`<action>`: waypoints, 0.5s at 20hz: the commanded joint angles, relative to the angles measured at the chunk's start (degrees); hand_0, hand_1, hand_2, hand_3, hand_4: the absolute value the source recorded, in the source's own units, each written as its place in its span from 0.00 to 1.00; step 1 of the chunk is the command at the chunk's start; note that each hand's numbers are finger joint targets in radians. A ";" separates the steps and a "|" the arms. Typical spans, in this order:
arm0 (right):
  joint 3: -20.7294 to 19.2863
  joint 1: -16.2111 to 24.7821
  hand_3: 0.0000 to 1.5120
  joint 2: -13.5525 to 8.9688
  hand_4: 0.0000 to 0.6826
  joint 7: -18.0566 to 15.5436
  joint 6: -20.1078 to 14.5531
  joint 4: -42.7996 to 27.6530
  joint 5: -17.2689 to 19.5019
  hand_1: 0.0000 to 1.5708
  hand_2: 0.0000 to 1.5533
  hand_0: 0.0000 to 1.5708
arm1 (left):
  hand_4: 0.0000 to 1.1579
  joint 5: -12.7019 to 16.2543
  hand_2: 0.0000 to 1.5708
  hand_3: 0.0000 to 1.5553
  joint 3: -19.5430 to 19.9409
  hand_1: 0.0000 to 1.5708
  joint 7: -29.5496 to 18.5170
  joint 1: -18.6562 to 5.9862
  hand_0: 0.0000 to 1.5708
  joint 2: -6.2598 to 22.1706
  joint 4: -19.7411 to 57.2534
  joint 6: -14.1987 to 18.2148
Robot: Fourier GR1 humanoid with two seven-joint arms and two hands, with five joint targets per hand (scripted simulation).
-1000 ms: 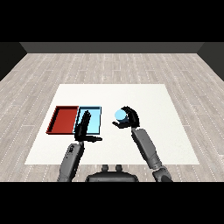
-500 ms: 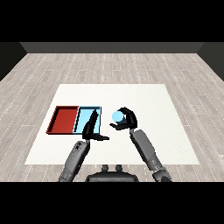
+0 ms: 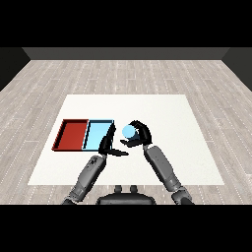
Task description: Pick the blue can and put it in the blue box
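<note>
The blue can sits in my right hand, whose fingers and thumb curl round it. It is held just right of the light blue tray, above the white table. My left hand lies at the light blue tray's near right corner with its fingers straight and the thumb pointing right, holding nothing. The red tray adjoins the blue tray on its left.
The white table stretches to the right and behind the trays. A grey plank floor surrounds it. Both grey forearms come in from the lower edge.
My right hand has carried the blue can leftward, closer to the light blue tray. My left hand has shifted right, off the tray's middle, to its near right corner.
</note>
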 commanded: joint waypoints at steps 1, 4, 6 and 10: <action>-4.65 -5.14 0.93 -1.00 0.98 0.45 4.46 3.79 -0.39 0.89 0.93 0.89 | 0.00 -0.04 0.00 0.00 0.44 0.00 -0.42 -0.35 0.00 0.00 3.51 -1.43; 2.86 -2.53 0.93 0.03 0.99 -1.38 -0.94 0.14 -2.90 0.89 0.93 0.89 | 0.00 1.50 0.00 0.00 -6.23 0.00 0.30 0.95 0.00 0.00 1.78 3.98; 0.51 -1.88 0.93 0.03 0.99 -0.77 1.21 1.37 -0.85 0.89 0.93 0.89 | 0.00 3.71 0.00 0.00 -6.41 0.00 0.19 -4.35 0.00 0.00 5.40 5.31; -1.56 -3.94 0.94 0.02 1.00 0.25 3.83 1.01 -0.52 0.89 0.94 0.89 | 0.00 5.78 0.00 0.00 -6.06 0.00 2.08 -6.58 0.00 0.00 5.74 5.29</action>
